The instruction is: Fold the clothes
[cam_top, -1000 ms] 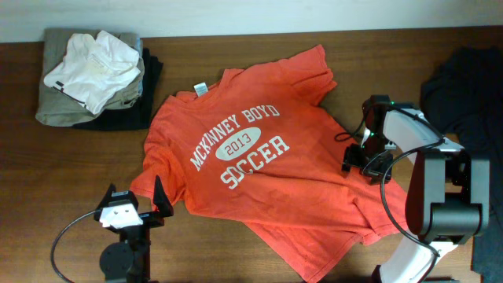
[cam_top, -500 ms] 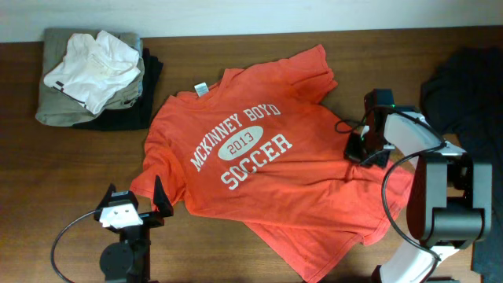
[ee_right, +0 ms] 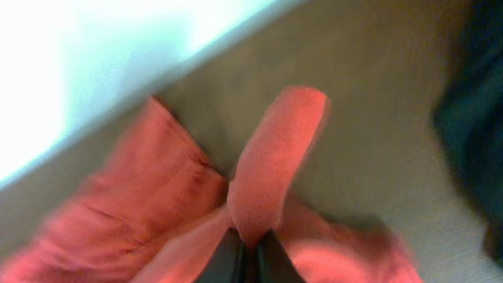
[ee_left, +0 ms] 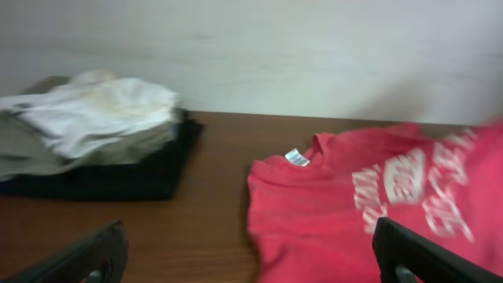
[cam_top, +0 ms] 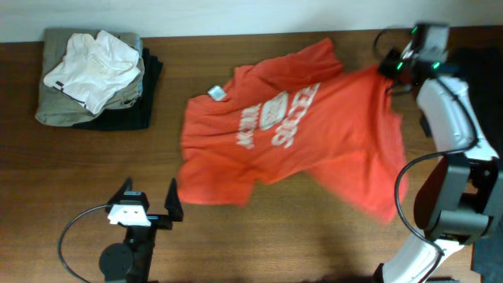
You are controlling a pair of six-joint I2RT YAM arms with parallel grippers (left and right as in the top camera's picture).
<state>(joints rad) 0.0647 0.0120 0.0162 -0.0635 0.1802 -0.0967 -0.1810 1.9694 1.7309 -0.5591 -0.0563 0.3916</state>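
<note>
The red-orange T-shirt (cam_top: 291, 134) with white chest lettering hangs stretched and blurred across the table's middle, its small white tag (cam_top: 216, 93) towards the left. At the back right, my right gripper (cam_top: 391, 67) is shut on a bunched fold of the shirt (ee_right: 267, 173), and the cloth bulges out above the closed fingers (ee_right: 228, 263). Down by the front edge, my left gripper (cam_top: 149, 211) stands open and holds nothing. In the left wrist view, the shirt's near edge (ee_left: 377, 212) reaches in from the right between the wide-open fingertips (ee_left: 409, 251). A dark garment (cam_top: 486, 86) lies at the far right, partly behind the right arm.
A pile of folded clothes (cam_top: 90, 75), white on grey on black, sits at the back left corner (ee_left: 94, 134). The wall runs along the table's far edge. The dark garment (ee_right: 471, 118) lies right of the held fold.
My right gripper shut on the shirt's right side and swung up to the back right, dragging the shirt rightward and turning it. The left gripper shifted slightly right and stayed open.
</note>
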